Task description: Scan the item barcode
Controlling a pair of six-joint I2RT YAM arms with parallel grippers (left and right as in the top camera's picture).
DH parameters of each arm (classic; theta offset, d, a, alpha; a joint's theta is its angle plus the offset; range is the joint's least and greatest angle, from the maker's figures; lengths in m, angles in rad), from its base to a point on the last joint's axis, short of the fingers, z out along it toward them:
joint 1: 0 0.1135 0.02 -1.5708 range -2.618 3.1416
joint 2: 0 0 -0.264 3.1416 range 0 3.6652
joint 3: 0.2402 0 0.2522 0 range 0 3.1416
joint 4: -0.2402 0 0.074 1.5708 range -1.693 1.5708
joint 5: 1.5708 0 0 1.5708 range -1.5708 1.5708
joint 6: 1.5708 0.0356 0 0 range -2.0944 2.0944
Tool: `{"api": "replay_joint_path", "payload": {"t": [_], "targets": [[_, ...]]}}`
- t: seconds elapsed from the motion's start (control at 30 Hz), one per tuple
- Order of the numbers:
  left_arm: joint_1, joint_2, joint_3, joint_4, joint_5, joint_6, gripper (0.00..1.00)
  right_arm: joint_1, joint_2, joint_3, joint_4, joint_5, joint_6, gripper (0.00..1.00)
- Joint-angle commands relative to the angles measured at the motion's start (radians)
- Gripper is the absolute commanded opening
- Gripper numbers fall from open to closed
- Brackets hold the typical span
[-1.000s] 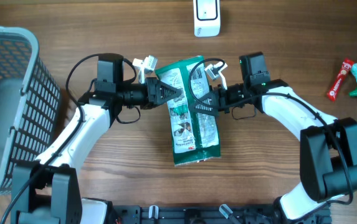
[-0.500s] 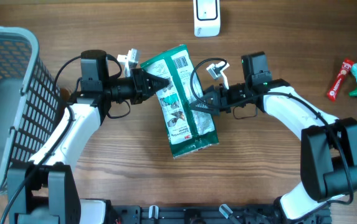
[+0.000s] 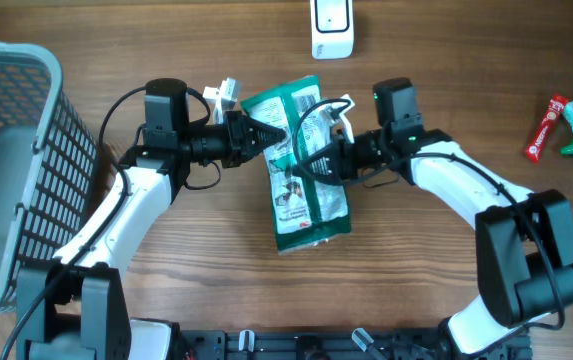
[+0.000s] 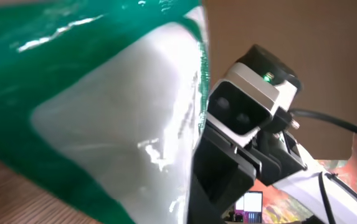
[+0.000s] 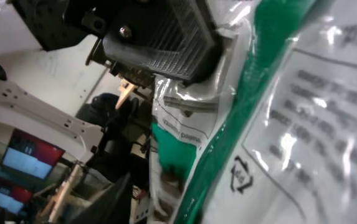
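Brown wood-grain counter (image 3: pixel 416 280) across the whole overhead view. At its left edge, a grey plastic lattice basket (image 3: pixel 26 180), well apart from the action. In the middle, a green and white printed plastic pouch (image 3: pixel 306 205), lengthwise between the two arms, upper end raised and twisted toward the far side. Lower end on the counter or above it; cannot tell which. Beyond it, at the far edge, a small white plastic scanner (image 3: pixel 331 25), near the pouch's upper end but not touching. Off to the right, a red tube (image 3: pixel 544 128) among a few small packets, untouched.

Left end effector (image 3: pixel 266 135): clamped tight on the pouch's upper left edge. From the right wrist, ribbed black pad (image 5: pixel 166 46) pressed into the crinkled film. Right end effector (image 3: pixel 311 162): over the pouch's right side, gap between the jaws hidden by cable and film. Partly open and closing; cannot tell whether pinching the film or just beside it.

Judged as mid-task: pouch picked up and under control. White patch near the upper end, possibly the barcode, facing up, not toward the scanner. Left to do: bring that patch before the scanner and hold it there. No sign of a completed scan.
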Motion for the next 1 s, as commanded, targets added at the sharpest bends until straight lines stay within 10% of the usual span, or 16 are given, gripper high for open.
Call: {"api": "replay_joint_path", "payload": {"t": [0.0, 0.27, 0.43, 0.6, 0.77, 0.97], "targets": [[0.0, 0.003, 0.0, 0.007, -0.011, -0.013, 0.04, 0.012, -0.019, 0.0, 0.006, -0.021, 0.046, 0.29], [0.072, 0.003, 0.0, -0.004, -0.01, -0.012, 0.04, -0.003, -0.019, 0.0, -0.019, -0.014, 0.054, 0.31], [0.074, 0.003, 0.0, -0.008, -0.01, -0.013, 0.04, -0.003, -0.019, 0.0, -0.017, 0.002, 0.054, 0.05], [0.072, 0.003, 0.0, -0.079, -0.01, 0.023, 0.04, -0.01, -0.019, 0.0, 0.058, 0.008, 0.108, 0.25], [0.072, 0.003, 0.0, -0.111, -0.01, 0.048, 0.04, -0.011, -0.019, 0.0, 0.131, 0.008, 0.168, 0.05], [0.073, 0.003, 0.0, -0.111, -0.01, 0.049, 0.04, -0.023, -0.027, 0.0, 0.129, 0.027, 0.14, 0.05]]}}
